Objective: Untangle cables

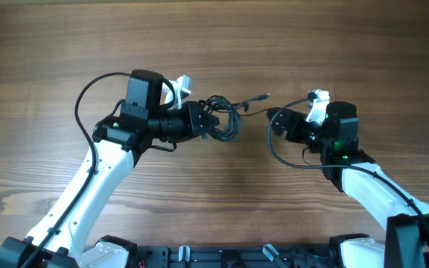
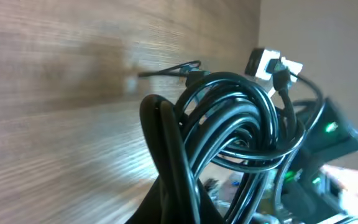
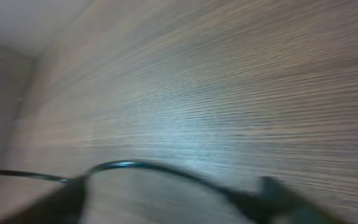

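While the left pincer (image 1: 205, 120) is gripping the cables (image 1: 229, 113) as anchor, the right pincer (image 1: 275, 119) is gaping wide, just letting go of the end (image 1: 262, 96).

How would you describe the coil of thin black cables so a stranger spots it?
Start at the brown wooden table, then the left pincer. The glossy black coil of thin cables bunches at its tip; unlike the thicker arm cables, it trails a tiny plug.
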You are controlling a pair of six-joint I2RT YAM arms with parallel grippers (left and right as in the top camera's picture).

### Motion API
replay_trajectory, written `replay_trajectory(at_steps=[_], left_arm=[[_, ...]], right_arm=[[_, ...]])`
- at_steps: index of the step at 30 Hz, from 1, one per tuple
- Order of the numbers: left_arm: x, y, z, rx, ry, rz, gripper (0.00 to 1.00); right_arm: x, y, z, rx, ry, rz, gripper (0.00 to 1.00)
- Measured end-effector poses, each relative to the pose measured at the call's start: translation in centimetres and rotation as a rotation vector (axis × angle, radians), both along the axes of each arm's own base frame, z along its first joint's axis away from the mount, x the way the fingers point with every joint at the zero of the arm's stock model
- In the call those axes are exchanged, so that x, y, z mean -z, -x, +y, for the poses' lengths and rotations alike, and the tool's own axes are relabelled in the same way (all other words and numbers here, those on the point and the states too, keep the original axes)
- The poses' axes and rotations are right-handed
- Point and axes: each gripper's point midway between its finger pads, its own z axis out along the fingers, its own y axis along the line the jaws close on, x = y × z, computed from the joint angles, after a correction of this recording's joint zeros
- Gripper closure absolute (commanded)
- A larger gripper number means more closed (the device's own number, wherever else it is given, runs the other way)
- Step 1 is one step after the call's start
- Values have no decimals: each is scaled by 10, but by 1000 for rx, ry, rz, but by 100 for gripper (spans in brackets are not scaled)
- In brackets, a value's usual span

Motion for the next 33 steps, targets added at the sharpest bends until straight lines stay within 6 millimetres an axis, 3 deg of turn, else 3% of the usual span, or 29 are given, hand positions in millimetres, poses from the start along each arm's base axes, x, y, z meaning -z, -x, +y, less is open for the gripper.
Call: replay_trajectory(at_steps=[4,9,11,14,16,18,20,23,25,27,28,30,33], left_arm=[[17,-4,15,13,-137,-80,96],[32,-18,38,-70,-294,-124,96],[30,-25,40,-86,-311,-159,96],[23,-35,30,-89,-332,-246,96],[28,-34,29,-104,-414,-271,96],[36,-38,44,-169,-567,-300,96],[39,-46,76,-280,-740,-327,96],[25,-56,120,-466,-928,-377,96],[17,-58,132,-580,-922,-371,96],[14,-65,118,-541,-828,-383,96],[16,-64,92,-370,-746,-414,96],[22,-36,42,17,-605,-472,96],[26,-2,12,331,-496,-542,96]], right_arm=[[-13,14,15,-124,-144,22,0],[-45,19,-7,-133,-432,83,0],[-60,21,-5,-149,-534,116,0],[-63,31,17,-168,-620,238,0],[-49,23,19,-102,-549,230,0],[-25,10,0,38,-422,212,0],[-11,-3,-26,160,-304,166,0],[-13,-26,-81,346,-189,48,0],[-20,-32,-90,367,-169,-3,1],[-40,-35,-76,242,-175,-110,4],[-65,-32,-55,62,-171,-247,4],[-90,-17,-30,-155,-191,-378,6],[-110,15,2,-426,-246,-472,10]])
